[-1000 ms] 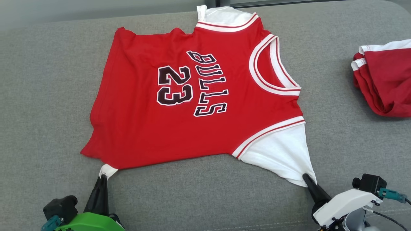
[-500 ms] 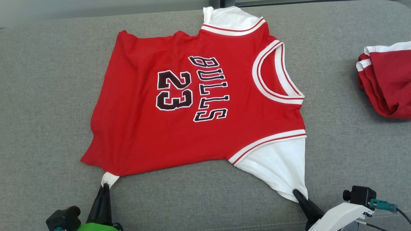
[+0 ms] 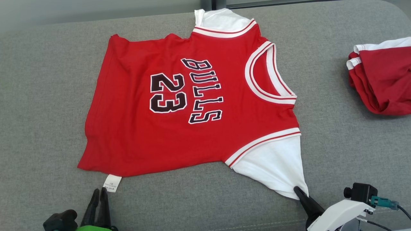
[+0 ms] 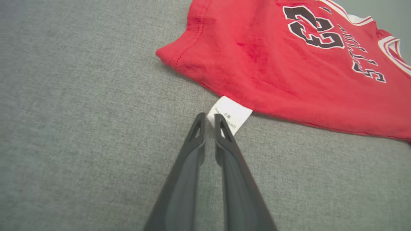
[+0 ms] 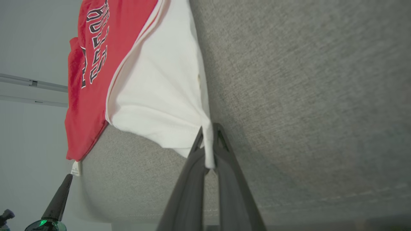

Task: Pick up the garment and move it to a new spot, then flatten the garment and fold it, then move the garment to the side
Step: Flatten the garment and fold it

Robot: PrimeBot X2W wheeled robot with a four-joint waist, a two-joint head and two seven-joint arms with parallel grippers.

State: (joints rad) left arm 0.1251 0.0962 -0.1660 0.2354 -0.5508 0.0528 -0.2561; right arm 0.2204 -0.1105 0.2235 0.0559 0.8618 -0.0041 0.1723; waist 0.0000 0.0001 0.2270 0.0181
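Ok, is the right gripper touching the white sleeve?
Touching. The right wrist view shows the right gripper shut on the edge of the white sleeve, cloth pinched between its fingers.

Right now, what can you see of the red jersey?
The jersey is red cloth with white sleeves, striped trim and black BULLS 23 lettering. It lies spread nearly flat on the grey cushion, collar to the right. A white label pokes out at the near hem corner. The right claw is shut on the near sleeve's tip, drawing it to a point; the left claw, slightly open, sits just short of the label.
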